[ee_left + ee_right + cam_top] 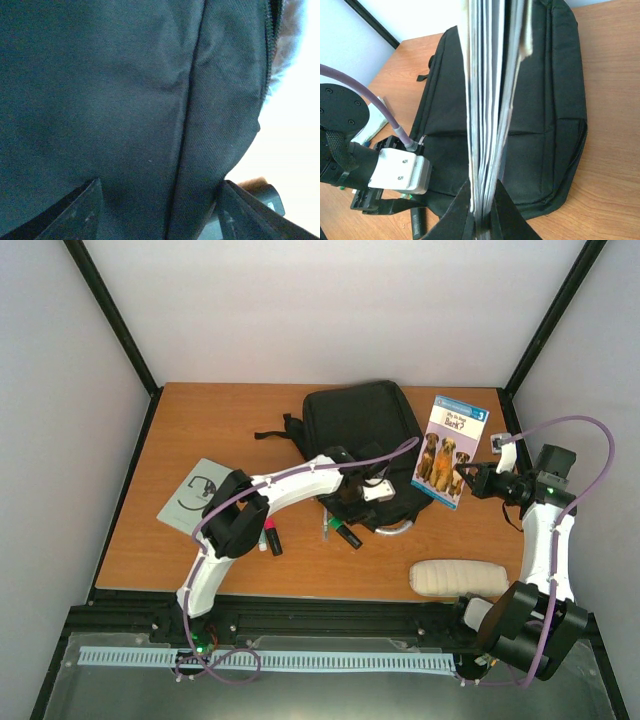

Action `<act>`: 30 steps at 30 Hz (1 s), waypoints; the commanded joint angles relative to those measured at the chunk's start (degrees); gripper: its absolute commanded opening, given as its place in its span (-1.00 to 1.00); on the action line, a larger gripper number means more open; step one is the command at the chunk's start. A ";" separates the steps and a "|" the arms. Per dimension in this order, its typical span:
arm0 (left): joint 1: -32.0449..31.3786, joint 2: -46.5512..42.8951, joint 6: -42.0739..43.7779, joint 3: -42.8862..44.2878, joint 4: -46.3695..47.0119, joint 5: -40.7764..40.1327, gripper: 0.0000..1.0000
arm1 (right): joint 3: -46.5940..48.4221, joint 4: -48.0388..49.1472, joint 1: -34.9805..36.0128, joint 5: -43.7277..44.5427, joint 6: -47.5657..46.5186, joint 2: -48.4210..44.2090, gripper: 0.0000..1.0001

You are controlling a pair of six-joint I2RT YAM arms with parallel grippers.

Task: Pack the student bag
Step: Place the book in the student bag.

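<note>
- Black bag (365, 440) lies flat on the table (220, 420), toward the back.
- Left gripper (160, 182) at its near edge, fingers spread with bag fabric between them; whether it grips is unclear.
- Right gripper (482, 192) clamps a book (450, 450) with dogs on its cover, beside the bag's right side.

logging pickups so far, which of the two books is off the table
The dog-cover book, pinched at its edge by the right gripper beside the student bag. The grey-green booklet lies flat on the table.

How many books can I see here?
2: a dog book gripped by the right gripper, and a grey book flat on the left. The bag may hide more.
</note>
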 commanded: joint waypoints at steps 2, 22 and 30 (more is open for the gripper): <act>-0.46 0.39 0.51 1.96 4.09 -3.12 0.18 | 0.99 0.81 -0.59 -2.09 -1.24 -0.32 -0.94; -0.46 -12.22 -5.63 1.03 12.00 -11.52 -0.98 | 11.16 -8.28 -2.52 0.38 -4.10 -1.86 -0.95; -0.17 -13.59 -10.56 2.44 16.97 -18.04 -0.98 | 22.49 -22.38 -2.52 0.30 -6.86 -3.21 -0.94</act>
